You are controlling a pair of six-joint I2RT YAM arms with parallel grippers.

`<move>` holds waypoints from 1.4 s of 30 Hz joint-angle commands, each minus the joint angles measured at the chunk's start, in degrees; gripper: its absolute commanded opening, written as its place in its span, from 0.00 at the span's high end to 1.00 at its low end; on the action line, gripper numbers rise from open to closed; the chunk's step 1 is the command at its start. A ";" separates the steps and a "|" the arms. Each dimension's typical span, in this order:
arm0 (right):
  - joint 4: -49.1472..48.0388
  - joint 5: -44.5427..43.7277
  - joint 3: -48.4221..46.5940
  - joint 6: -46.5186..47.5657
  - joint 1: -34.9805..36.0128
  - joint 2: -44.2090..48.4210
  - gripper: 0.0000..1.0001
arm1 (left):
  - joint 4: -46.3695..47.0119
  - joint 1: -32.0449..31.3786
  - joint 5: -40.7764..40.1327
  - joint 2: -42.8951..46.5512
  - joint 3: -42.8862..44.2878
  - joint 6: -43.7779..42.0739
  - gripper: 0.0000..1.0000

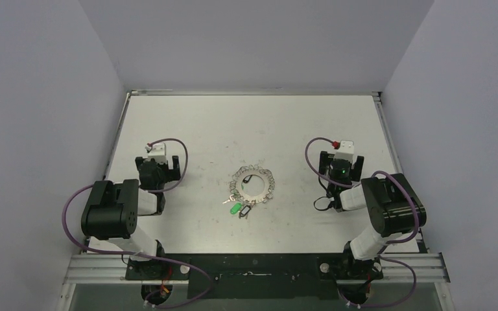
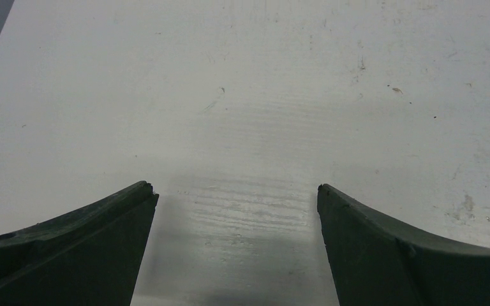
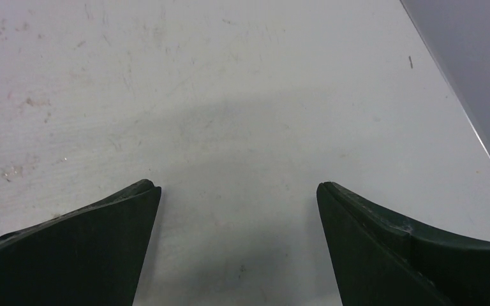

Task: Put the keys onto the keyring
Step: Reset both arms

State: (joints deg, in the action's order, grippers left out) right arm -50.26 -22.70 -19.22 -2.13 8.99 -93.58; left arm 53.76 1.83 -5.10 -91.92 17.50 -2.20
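Left fingers (image 2: pixel 89 248), right fingers (image 3: pixel 89 248) spread wide, holding nothing. Tiny green, black, silver metal keys (image 1: pixel 238 208) just beside scalloped silver hoop keyring (image 1: pixel 253 184).

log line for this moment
left gripper open | right gripper open | scalloped silver metal keyring mid-table | green, black, silver keys at its near rim

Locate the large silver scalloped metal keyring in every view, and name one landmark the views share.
Top external: the large silver scalloped metal keyring lies at the centre of the scuffed white table.
Left wrist: not in it; only bare surface beyond the open left gripper.
Right wrist: not in it; only bare surface beyond the open right gripper.
Shared landmark: the scuffed white table.
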 commanded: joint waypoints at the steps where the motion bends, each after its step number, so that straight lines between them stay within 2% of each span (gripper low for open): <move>1: -3.49 0.12 -2.76 0.24 -0.07 0.58 0.00 | 4.31 0.03 -0.82 -0.05 1.24 0.60 0.03; 8: -2.91 0.99 -3.02 0.04 -0.38 0.65 0.00 | 2.60 0.02 -3.06 -0.23 2.33 1.52 0.03; 42: -2.80 1.34 -3.13 0.02 -0.47 0.59 0.00 | 1.44 0.26 -2.45 -0.29 3.06 1.85 0.03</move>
State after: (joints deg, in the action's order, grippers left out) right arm -50.78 -22.02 -20.93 -1.98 8.93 -93.56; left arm 53.34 1.83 -7.46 -91.94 18.76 -0.69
